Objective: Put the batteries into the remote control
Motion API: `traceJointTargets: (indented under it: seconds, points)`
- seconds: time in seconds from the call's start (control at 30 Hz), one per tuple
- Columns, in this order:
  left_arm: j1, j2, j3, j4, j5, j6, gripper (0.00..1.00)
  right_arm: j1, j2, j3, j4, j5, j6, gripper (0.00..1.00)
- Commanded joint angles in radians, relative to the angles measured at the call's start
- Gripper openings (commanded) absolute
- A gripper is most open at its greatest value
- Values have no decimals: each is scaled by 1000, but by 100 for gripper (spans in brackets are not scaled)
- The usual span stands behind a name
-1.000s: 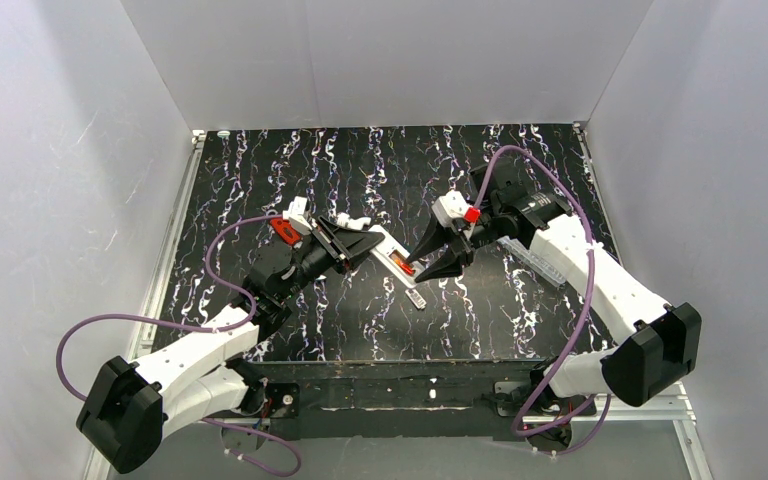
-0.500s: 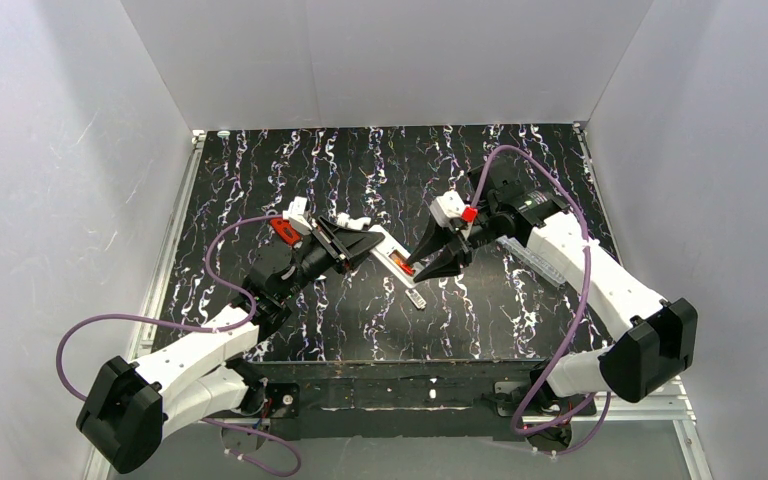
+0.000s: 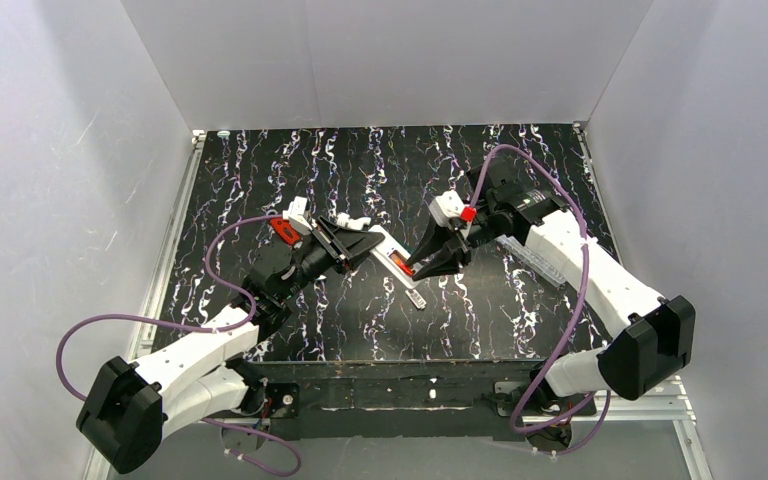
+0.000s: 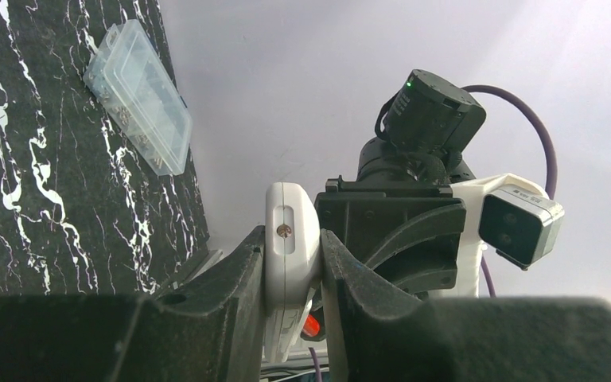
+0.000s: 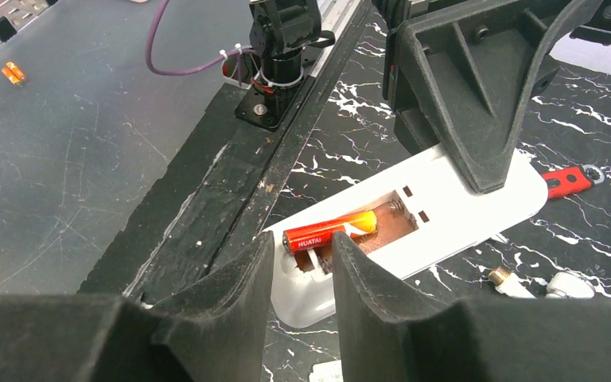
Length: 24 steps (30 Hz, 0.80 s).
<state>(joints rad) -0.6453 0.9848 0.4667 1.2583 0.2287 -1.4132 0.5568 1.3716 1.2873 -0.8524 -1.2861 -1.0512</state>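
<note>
Our right gripper [image 5: 302, 274] stands part open, its two fingers straddling the near end of the remote control [image 5: 453, 211]; we cannot tell whether they touch it. We count one battery [image 5: 330, 231] — red-orange, lying in the recessed bay with its end between those fingers. Our left gripper [image 4: 293, 263] is clamped on the remote's far end, one finger pressed to each side. So there is one remote, lying back-up near the middle of the table [image 3: 260, 170] and held between both tools.

Beyond it we see one red tool [image 5: 569, 181] and one clear plastic box [image 4: 139, 95].

The left arm [image 3: 210, 345] stretches low from its base, forward and to the right. The right arm [image 3: 600, 270] reaches forward, then folds back — its wrist points down and left at the remote.
</note>
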Motion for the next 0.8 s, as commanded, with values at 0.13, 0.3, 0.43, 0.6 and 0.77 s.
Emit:
traceJointTargets:
  seconds: [0.13, 0.3, 0.43, 0.6, 0.77]
  points:
    - [-4, -38, 33, 98, 15, 9, 0, 6, 13, 52, -21, -18, -18, 38]
    - [-4, -36, 37, 99, 21, 8, 0, 6, 22, 58, -22, -16, -17, 37]
    - [-4, -32, 41, 101, 30, 9, 0, 6, 32, 68, -28, -17, -18, 35]
    - [-4, -32, 47, 102, 40, 10, 0, 6, 51, 88, -45, -22, -31, 34]
    - [-3, -25, 50, 110, 49, 5, 0, 6, 84, 121, -83, -29, -50, 31]
